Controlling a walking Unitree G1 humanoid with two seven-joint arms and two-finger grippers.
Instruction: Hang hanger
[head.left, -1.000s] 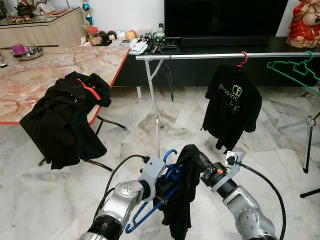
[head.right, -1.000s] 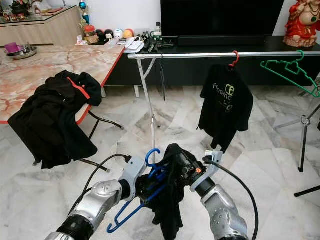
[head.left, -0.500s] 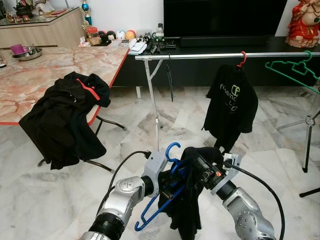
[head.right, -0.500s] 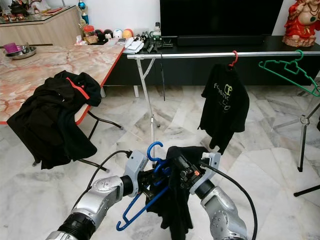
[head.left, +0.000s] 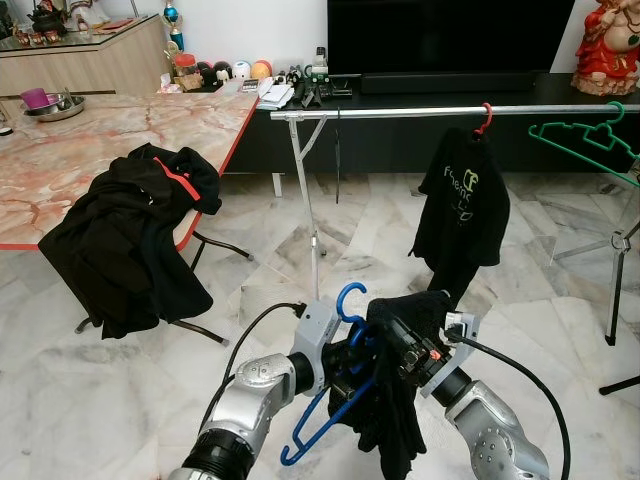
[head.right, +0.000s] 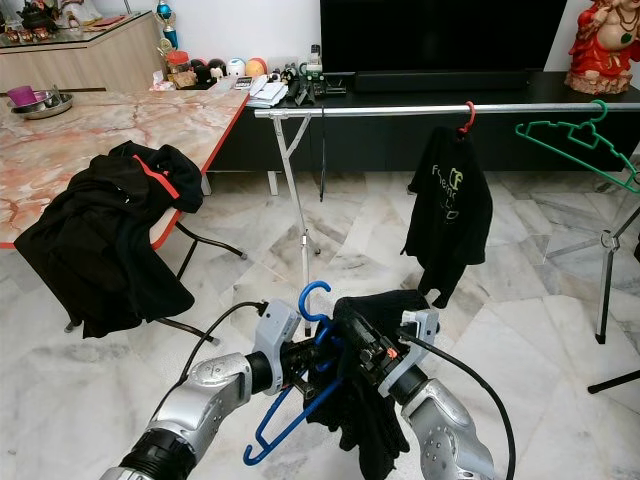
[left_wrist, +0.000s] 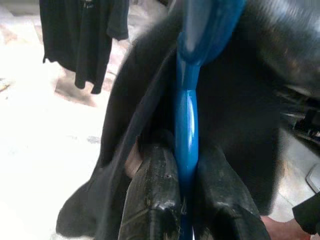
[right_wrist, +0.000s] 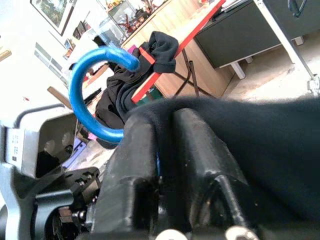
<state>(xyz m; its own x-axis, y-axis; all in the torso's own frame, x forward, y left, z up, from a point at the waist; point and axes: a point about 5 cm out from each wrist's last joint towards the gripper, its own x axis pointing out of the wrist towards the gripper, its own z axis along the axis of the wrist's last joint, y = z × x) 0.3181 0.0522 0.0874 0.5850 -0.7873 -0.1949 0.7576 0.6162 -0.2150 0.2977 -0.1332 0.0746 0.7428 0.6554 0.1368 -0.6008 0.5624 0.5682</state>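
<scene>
A blue hanger (head.left: 322, 438) is held low in front of me, hook (head.left: 347, 294) pointing up. My left gripper (head.left: 343, 357) is shut on its neck; in the left wrist view the blue bar (left_wrist: 187, 115) runs between the two black fingers (left_wrist: 150, 200). A black garment (head.left: 402, 425) drapes over the hanger's right side. My right gripper (head.left: 397, 345) is shut on that cloth, whose fold (right_wrist: 260, 130) covers the fingers (right_wrist: 140, 165) beside the hook (right_wrist: 87, 90). The silver clothes rail (head.left: 400, 112) stands ahead.
A black T-shirt (head.left: 463, 210) hangs from a red hanger on the rail, and a green hanger (head.left: 585, 140) hangs at its right end. A marble table (head.left: 90, 140) with a black jacket (head.left: 125, 240) stands at the left. The rail's stand leg (head.left: 312, 220) rises straight ahead.
My left gripper has moved a little to the right and up with the hanger and garment. The T-shirt on the rail has turned slightly.
</scene>
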